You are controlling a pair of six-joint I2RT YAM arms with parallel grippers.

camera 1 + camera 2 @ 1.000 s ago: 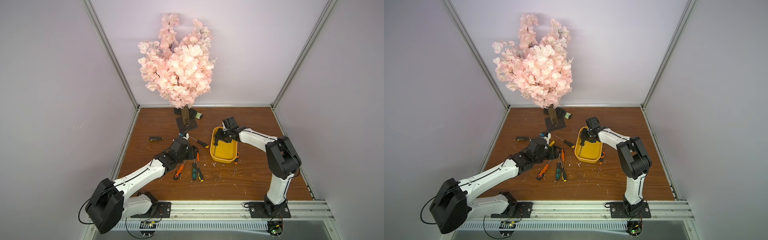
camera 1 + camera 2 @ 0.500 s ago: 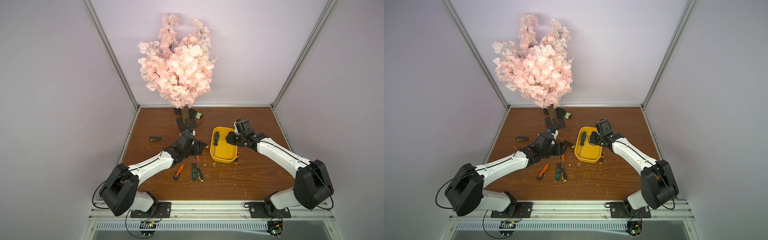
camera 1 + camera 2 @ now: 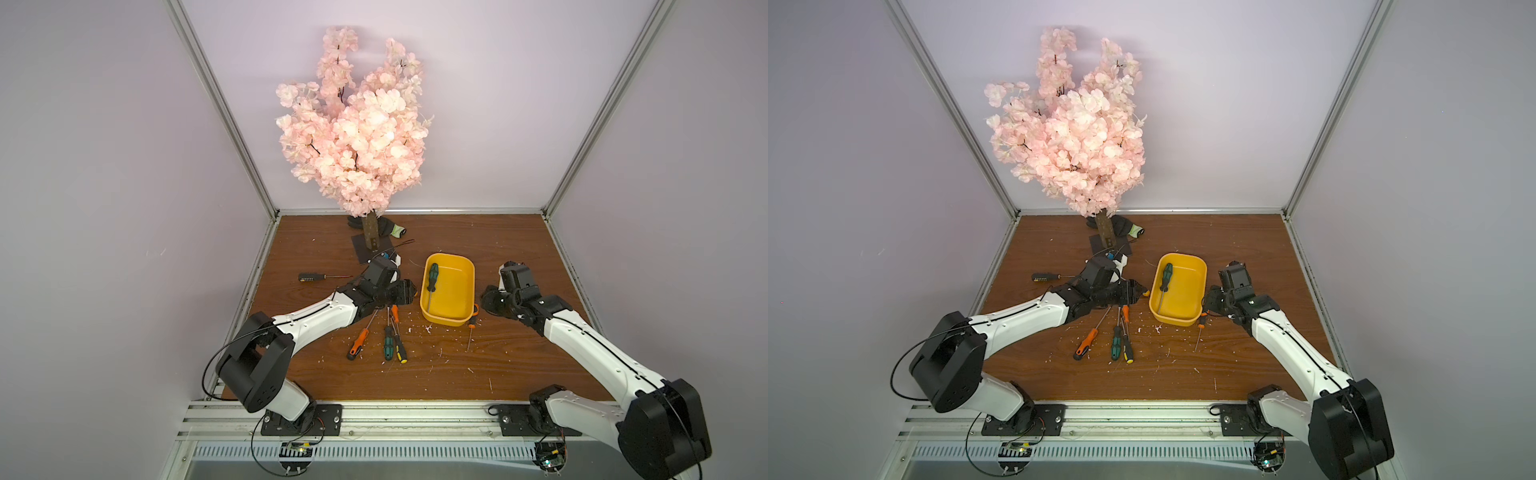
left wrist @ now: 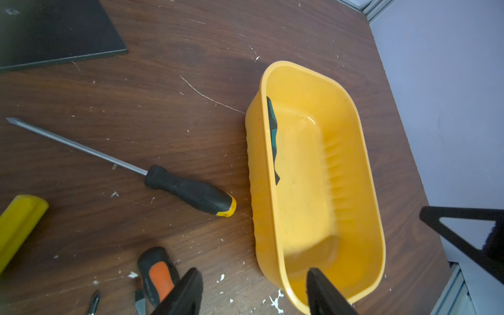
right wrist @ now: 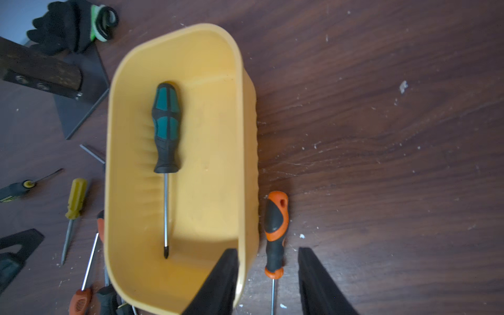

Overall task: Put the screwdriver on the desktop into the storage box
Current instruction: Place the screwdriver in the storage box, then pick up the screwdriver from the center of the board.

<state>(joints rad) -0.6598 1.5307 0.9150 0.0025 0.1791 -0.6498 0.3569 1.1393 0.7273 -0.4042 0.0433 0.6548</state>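
**Two robot arms flank a yellow storage box holding one screwdriver**

In both top views, a yellow storage box (image 3: 455, 291) (image 3: 1185, 291) sits near the middle of a reddish-brown wooden surface (image 3: 498, 249) flecked with white. A green-handled screwdriver (image 5: 165, 128) lies flat inside the box along one long wall, with its tip toward the robot.

The left gripper (image 4: 252, 272) is at the box's left side. Its jaws are open and empty, one over the surface and one over the inside of the box. A black screwdriver with a yellow cap (image 4: 191, 192) lies on the surface just beside the box.

The right gripper (image 5: 267, 253) is on the opposite side, jaws open. Between them an orange-and-black screwdriver (image 5: 275, 226) lies on the surface alongside the box, with a gap on each side of its handle. Whether one jaw touches the box rim cannot be told.

Closer to the robot, an orange-handled screwdriver (image 3: 357, 343) and two others lie fanned together. A black-handled screwdriver (image 3: 311, 277) lies well apart to the left. A pink blossom tree (image 3: 357, 137) stands at the back.
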